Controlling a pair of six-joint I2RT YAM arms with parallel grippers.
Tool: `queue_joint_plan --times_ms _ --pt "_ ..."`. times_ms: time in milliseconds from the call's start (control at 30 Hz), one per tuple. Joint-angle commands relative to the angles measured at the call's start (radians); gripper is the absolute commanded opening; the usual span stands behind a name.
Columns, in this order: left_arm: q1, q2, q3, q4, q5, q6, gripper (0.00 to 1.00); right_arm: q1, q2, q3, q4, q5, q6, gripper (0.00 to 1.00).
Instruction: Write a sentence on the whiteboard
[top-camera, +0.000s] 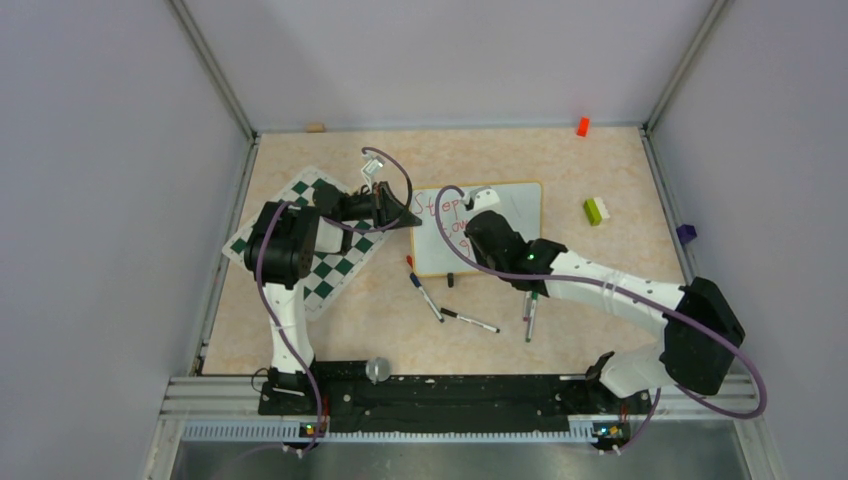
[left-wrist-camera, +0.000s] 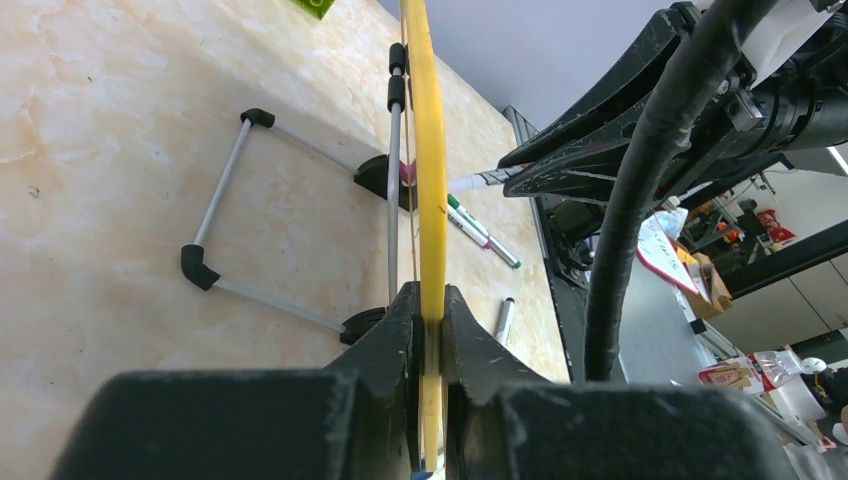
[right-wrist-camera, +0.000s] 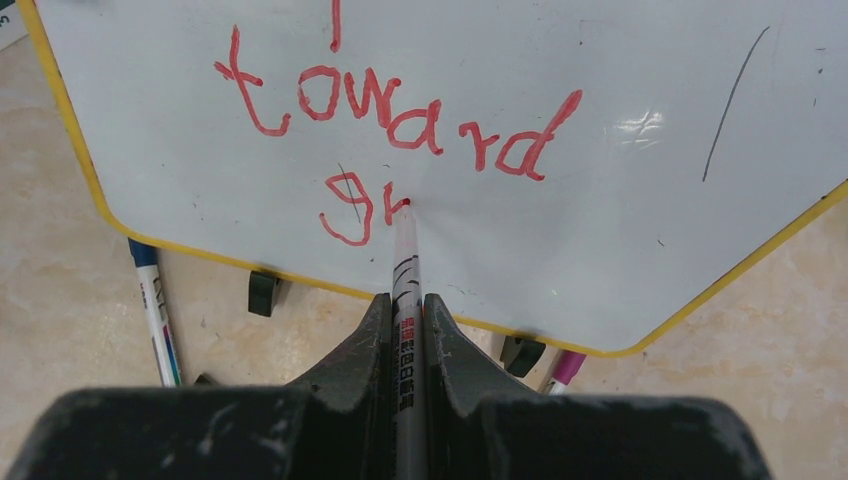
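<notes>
The whiteboard (top-camera: 515, 210) stands tilted at mid-table, white with a yellowish frame. The sentence (right-wrist-camera: 395, 110) is in red marker: the right wrist view shows "toward" and below it "gr"; the top view shows "Step" (top-camera: 440, 205) as the first line. My right gripper (right-wrist-camera: 407, 305) is shut on a red marker (right-wrist-camera: 405, 255) whose tip touches the board just after the "r". In the top view my right gripper (top-camera: 472, 215) is over the board. My left gripper (left-wrist-camera: 430, 300) is shut on the board's edge (left-wrist-camera: 425, 120), at its left side in the top view (top-camera: 400, 212).
A green-and-white chessboard mat (top-camera: 330, 270) lies under the left arm. Four loose markers (top-camera: 427, 297) (top-camera: 470, 320) (top-camera: 530, 315) lie in front of the board. A green-white block (top-camera: 596, 210), an orange block (top-camera: 582, 126) and a purple object (top-camera: 686, 233) sit at the right. The board's wire stand (left-wrist-camera: 225, 190) is behind it.
</notes>
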Motion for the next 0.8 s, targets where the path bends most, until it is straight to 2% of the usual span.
queue_joint_plan --times_ms 0,233,767 --pt "-0.009 -0.021 0.033 0.109 0.012 -0.037 0.00 -0.020 -0.043 0.035 0.009 0.024 -0.011 0.00" --pt "-0.009 -0.021 0.033 0.109 0.012 -0.037 0.00 -0.020 -0.119 -0.020 0.033 -0.028 -0.021 0.00" --pt "-0.009 -0.023 0.031 0.109 0.012 -0.035 0.00 -0.019 -0.064 -0.058 0.054 -0.018 -0.013 0.00"
